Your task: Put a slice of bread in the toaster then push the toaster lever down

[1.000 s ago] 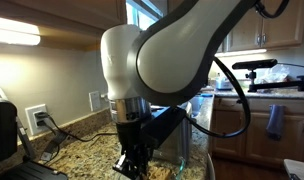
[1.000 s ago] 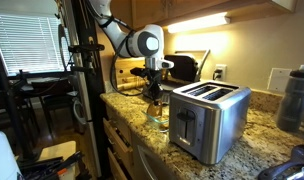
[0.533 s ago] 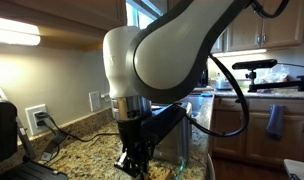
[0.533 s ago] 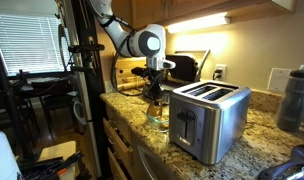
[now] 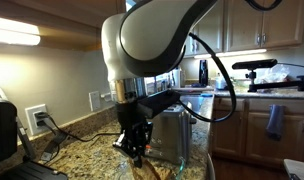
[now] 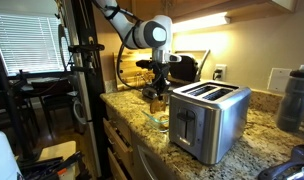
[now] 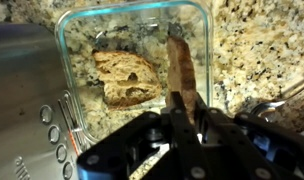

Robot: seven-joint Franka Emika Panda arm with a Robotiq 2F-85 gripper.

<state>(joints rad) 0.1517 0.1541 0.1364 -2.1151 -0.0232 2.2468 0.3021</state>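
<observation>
My gripper (image 7: 182, 108) is shut on a thin tan slice of bread (image 7: 180, 68), held edge-on just above a clear glass container (image 7: 62, 30). A second, rounder piece of bread (image 7: 127, 78) lies flat in the container. The steel toaster (image 7: 22, 100) stands right beside the container, and its two empty slots show in an exterior view (image 6: 207, 118). In both exterior views the gripper (image 5: 137, 150) (image 6: 155, 95) hangs next to the toaster's end. I can make out the toaster lever.
Everything stands on a speckled granite counter (image 6: 242, 160). A black appliance (image 6: 182, 68) stands behind the toaster, and another (image 5: 0, 125) stands near a wall outlet with cords (image 5: 37, 118). A dark bottle (image 6: 295, 95) stands past the toaster.
The arm has risen and shifted a little toward the toaster, lifting the gripper and the slice up from the container.
</observation>
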